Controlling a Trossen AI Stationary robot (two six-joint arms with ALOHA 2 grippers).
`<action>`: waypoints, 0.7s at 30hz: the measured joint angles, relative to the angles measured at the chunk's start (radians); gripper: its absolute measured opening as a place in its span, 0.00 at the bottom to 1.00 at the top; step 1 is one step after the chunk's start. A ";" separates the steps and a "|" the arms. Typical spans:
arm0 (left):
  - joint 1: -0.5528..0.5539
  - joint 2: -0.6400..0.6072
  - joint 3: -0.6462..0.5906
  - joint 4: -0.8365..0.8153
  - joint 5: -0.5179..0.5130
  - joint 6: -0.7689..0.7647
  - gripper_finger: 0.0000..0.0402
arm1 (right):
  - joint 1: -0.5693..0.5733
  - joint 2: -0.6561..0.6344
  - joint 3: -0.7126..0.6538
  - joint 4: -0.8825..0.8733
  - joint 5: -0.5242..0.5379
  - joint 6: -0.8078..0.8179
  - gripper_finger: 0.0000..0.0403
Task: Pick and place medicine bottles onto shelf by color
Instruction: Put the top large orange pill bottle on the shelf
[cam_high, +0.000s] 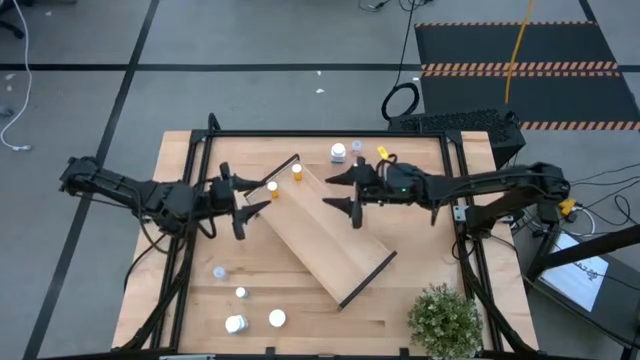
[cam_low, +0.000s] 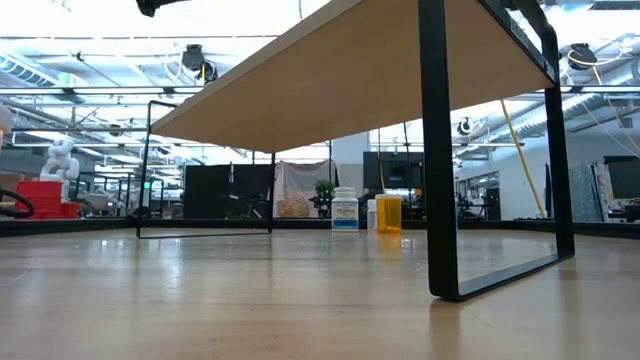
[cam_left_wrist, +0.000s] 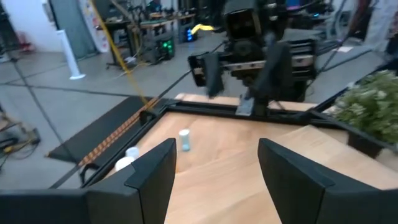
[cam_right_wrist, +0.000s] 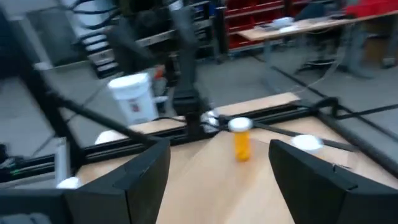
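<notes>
Left gripper (cam_high: 243, 205) open – over long wooden shelf (cam_high: 330, 245).

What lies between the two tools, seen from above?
Two orange medicine bottles and the shelf, set diagonally. The open left tool and open right tool face each other across its upper end, and the board between them holds the two bottles in the high view.

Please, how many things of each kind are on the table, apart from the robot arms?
Medicine bottles: 9
Shelf: 1
Potted plant: 1
Total: 11
</notes>
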 joint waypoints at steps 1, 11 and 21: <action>-0.008 0.000 0.000 0.000 0.000 0.003 0.57 | -0.001 -0.012 0.000 -0.006 0.029 0.001 0.67; -0.102 0.000 0.000 0.002 -0.002 0.023 0.57 | -0.160 -0.085 0.000 -0.142 0.125 -0.060 0.64; -0.173 0.000 0.000 0.018 -0.011 0.026 0.57 | -0.449 -0.058 -0.001 -0.403 -0.016 -0.048 0.61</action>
